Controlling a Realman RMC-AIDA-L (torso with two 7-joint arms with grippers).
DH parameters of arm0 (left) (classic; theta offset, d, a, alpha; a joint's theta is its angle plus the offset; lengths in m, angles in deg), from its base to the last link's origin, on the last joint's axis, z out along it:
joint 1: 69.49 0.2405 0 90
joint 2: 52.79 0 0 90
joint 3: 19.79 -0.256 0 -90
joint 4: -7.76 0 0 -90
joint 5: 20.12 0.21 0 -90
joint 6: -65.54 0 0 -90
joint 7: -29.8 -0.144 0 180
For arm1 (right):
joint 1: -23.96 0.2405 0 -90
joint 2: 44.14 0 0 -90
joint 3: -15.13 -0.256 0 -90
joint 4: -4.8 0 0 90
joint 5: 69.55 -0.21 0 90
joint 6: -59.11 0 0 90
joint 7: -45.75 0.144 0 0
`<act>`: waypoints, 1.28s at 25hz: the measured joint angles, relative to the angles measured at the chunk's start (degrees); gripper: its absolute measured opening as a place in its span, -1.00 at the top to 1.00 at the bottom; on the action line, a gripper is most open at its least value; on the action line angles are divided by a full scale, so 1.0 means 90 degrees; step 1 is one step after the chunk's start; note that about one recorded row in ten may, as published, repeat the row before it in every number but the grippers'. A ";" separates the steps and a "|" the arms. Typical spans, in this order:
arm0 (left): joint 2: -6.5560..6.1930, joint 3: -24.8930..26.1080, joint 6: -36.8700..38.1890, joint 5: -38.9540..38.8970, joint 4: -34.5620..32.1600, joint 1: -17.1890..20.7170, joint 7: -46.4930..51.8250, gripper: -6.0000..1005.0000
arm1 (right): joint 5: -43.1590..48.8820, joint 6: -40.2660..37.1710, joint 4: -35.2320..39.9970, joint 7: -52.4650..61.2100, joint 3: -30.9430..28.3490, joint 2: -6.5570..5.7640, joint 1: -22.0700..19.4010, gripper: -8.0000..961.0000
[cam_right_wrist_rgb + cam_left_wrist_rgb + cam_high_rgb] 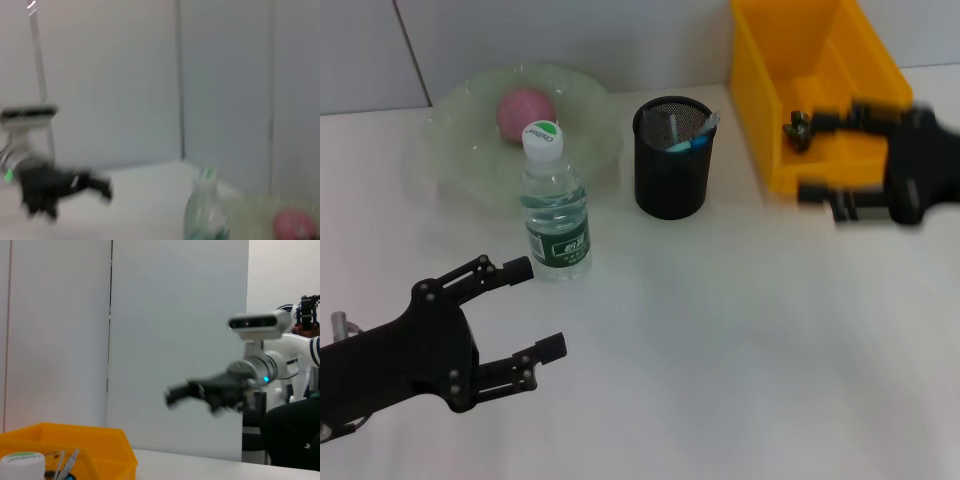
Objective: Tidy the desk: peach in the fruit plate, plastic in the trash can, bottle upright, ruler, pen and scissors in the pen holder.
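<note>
A pink peach (524,109) lies in the pale green fruit plate (460,150). In front of the plate, the bottle (554,205) stands upright with its cap on. The black mesh pen holder (671,180) holds a blue-tipped pen (692,142) and grey items I cannot identify. My right gripper (805,160) hovers open and empty at the front wall of the yellow trash can (790,60). Low on the left, my left gripper (538,307) is open and empty over the table, short of the bottle. The plastic, ruler and scissors do not show.
White table (720,350) stretches across the front and middle. In the left wrist view, the right gripper (200,390) hangs to the right of the trash can (75,440). In the right wrist view, the left gripper (60,187) shows far off beyond the bottle (207,210) and peach (292,225).
</note>
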 joint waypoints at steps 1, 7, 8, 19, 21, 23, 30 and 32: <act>0.0000 0.0000 0.0000 0.0000 0.0000 0.0000 0.0000 -0.68 | 0.0235 -0.0088 -0.0034 -0.0060 -0.0023 -0.0019 -0.0018 -0.70; 0.0046 0.0048 0.0002 0.0388 -0.0059 -0.0196 0.0060 -0.68 | 0.1283 -0.0193 -0.0067 -0.0403 -0.0078 0.0262 -0.0145 -0.73; 0.0046 0.0048 0.0002 0.0388 -0.0059 -0.0196 0.0060 -0.68 | 0.1283 -0.0193 -0.0067 -0.0403 -0.0078 0.0262 -0.0145 -0.73; 0.0039 0.0144 -0.0085 0.0560 0.0046 -0.0212 0.0113 -0.68 | 0.1433 -0.0304 -0.0056 -0.0544 -0.0033 0.0484 -0.0192 -0.72; 0.0039 0.0144 -0.0085 0.0560 0.0046 -0.0212 0.0113 -0.68 | 0.1438 -0.0300 -0.0057 -0.0555 -0.0033 0.0492 -0.0187 -0.72; 0.0054 0.0146 -0.0091 0.0560 0.0060 -0.0214 0.0113 -0.68 | 0.1442 -0.0290 -0.0058 -0.0570 -0.0034 0.0498 -0.0177 -0.72; 0.0063 0.0146 -0.0101 0.0560 0.0062 -0.0217 0.0113 -0.68 | 0.1448 -0.0278 -0.0066 -0.0572 -0.0042 0.0523 -0.0119 -0.72; 0.0066 0.0146 -0.0105 0.0560 0.0062 -0.0214 0.0113 -0.68 | 0.1449 -0.0274 -0.0067 -0.0572 -0.0056 0.0530 -0.0114 -0.72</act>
